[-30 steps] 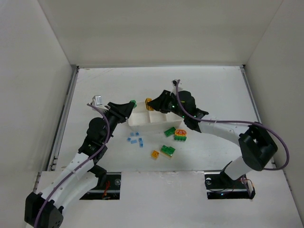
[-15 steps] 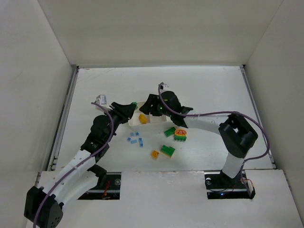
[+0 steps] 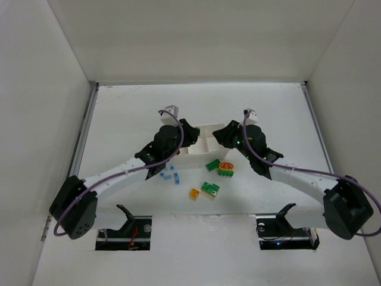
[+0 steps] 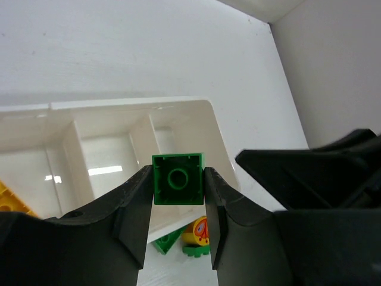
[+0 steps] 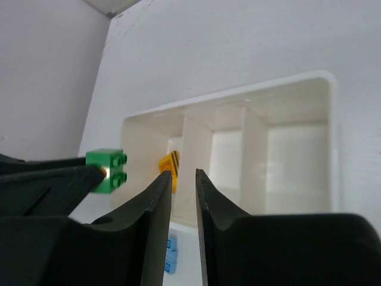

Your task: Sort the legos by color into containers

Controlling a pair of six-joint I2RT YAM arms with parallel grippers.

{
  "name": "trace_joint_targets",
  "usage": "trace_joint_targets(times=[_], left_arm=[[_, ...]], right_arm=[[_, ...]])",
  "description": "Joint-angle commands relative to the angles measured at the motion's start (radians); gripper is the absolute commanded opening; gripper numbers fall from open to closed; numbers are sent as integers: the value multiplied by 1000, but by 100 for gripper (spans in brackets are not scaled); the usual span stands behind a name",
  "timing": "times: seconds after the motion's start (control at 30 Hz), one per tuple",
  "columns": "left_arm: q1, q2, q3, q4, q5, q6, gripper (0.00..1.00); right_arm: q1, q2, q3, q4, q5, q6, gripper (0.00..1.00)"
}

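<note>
Your left gripper (image 4: pixel 177 180) is pinching a green brick (image 4: pixel 177 187) and holding it over the white tray (image 4: pixel 196 106); you cannot tell which compartment lies below. Your right gripper (image 5: pixel 181 177) is hovering by the tray's right end, jaws nearly pressed together and gripping nothing. A yellow brick (image 5: pixel 168 162) is lying in the left compartment. Loose legos (image 3: pixel 209 188) are lying on the table (image 3: pixel 131 113), near of the tray.

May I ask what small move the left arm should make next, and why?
Probably ease the left gripper over the empty-looking middle compartment and release: it holds the small green plastic brick by the shallow white plastic tray, whose end holds a yellow plastic brick.
</note>
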Motion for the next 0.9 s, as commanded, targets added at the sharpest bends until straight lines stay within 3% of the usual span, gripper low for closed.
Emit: trace_joint_targets(times=[0.0,0.17,0.3,0.5,0.7,0.87], left_arm=[[-41,112,129,-37,-78,111,14],[-44,295,273,-189,-136,160,17],[-48,393,354,-265,-159,171,18],[-71,418,377,-286,-265,192,20],[-91,392,381,-291,-279,217,44],[-95,303,347,-278,-248,220,50]], right_arm=[[3,-92,-85,30,85,-43,32],[-8,-241,-150,-68,123,-101,55],[46,-298,-197,-110,163,-123,57],[136,-295,-220,-146,172,-132,60],[263,-290,-194,-223,224,-184,70],[323,-249,-165,-288,227,-235,68]])
